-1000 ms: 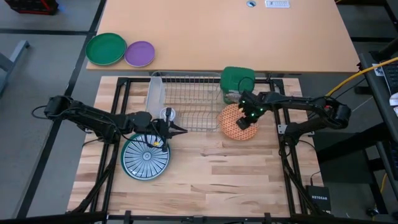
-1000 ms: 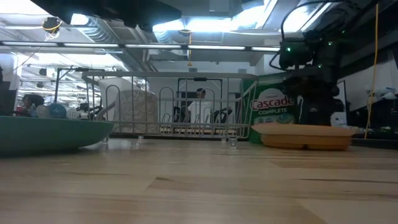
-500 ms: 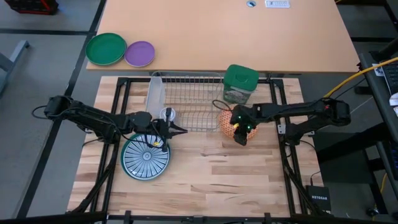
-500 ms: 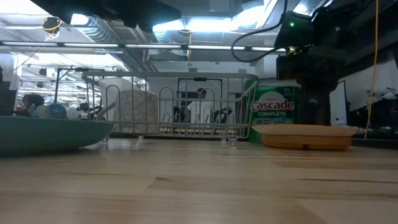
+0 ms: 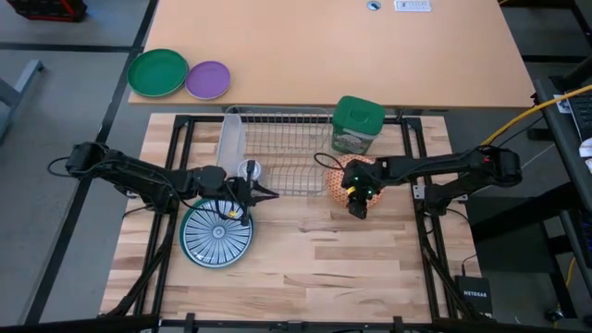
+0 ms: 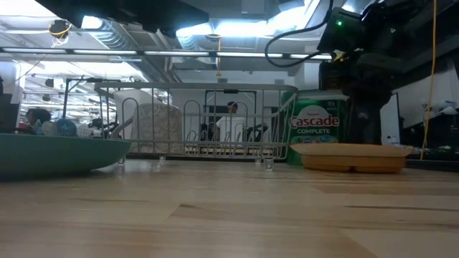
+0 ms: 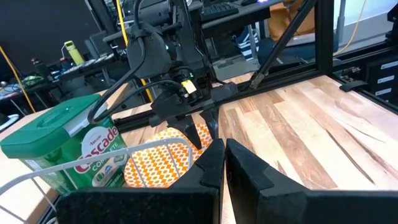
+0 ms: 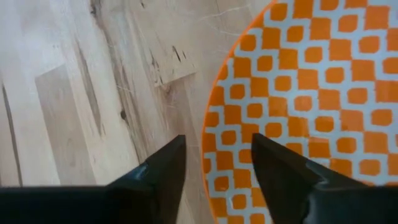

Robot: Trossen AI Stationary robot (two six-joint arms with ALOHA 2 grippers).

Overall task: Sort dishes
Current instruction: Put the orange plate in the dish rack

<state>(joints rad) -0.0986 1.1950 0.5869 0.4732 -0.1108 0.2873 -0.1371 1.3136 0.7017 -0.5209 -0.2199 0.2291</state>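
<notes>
Right claw (image 8: 214,168) hung over the orange plate's (image 8: 311,93) rim on the wooden surface (image 8: 81,81) — fingers apart, straddling the edge. Left claw (image 5: 264,193) sat closed beside the striped plate (image 5: 216,233) — holding nothing.

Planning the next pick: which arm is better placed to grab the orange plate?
Right. The right gripper hangs open over the orange plate, its fingers straddling the rim. The left gripper sits by the striped plate, farther off.

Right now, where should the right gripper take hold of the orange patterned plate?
By its near rim. The orange patterned plate lies flat on the table, so only its edge is graspable. The right gripper, open, already straddles that rim from above.
</notes>
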